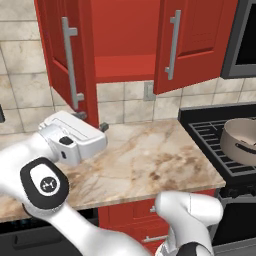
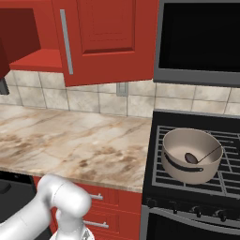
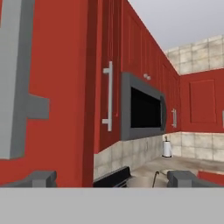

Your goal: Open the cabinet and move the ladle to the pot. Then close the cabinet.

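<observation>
- Cabinet, top of frame: both doors swung open, inside looks bare.
- Ladle lies in the pot on the stove, right side (bowl end down).
- Gripper at left door's lower edge, mid-left above the worktop; you'll see fingers apart w/ nothing between.
</observation>
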Controlling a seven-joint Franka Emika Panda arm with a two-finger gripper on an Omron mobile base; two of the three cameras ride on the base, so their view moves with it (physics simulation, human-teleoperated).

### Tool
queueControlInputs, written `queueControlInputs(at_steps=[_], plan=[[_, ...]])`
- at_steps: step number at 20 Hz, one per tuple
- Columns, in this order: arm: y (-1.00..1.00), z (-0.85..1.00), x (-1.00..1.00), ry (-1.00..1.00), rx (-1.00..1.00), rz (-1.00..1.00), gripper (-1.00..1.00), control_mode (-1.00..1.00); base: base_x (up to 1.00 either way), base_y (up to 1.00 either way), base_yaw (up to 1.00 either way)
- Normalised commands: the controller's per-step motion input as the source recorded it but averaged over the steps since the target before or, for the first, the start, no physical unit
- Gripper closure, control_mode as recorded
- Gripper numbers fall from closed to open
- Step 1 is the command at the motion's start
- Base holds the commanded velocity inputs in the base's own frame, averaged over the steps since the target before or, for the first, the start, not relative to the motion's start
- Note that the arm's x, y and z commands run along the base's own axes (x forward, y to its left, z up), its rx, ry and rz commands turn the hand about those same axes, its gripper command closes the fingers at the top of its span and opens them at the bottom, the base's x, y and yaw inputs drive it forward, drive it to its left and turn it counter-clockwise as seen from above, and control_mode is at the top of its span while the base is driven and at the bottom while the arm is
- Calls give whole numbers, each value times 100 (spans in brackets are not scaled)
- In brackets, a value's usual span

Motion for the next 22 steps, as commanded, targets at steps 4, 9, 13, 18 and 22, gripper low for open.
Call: queueControlInputs(at_steps=[4, 9, 13, 18, 22], plan=[[-62, 0, 2, 0, 0, 0, -100, -100, 0, 0, 0], [-57, 0, 15, 0, 0, 0, -100, -100, 0, 0, 0], [-48, 0, 18, 0, 0, 0, -100, -100, 0, 0, 0], [-48, 0, 18, 0, 0, 4, -100, -100, 0, 0, 0], [-46, 0, 17, 0, 0, 9, -100, -100, 0, 0, 0]])
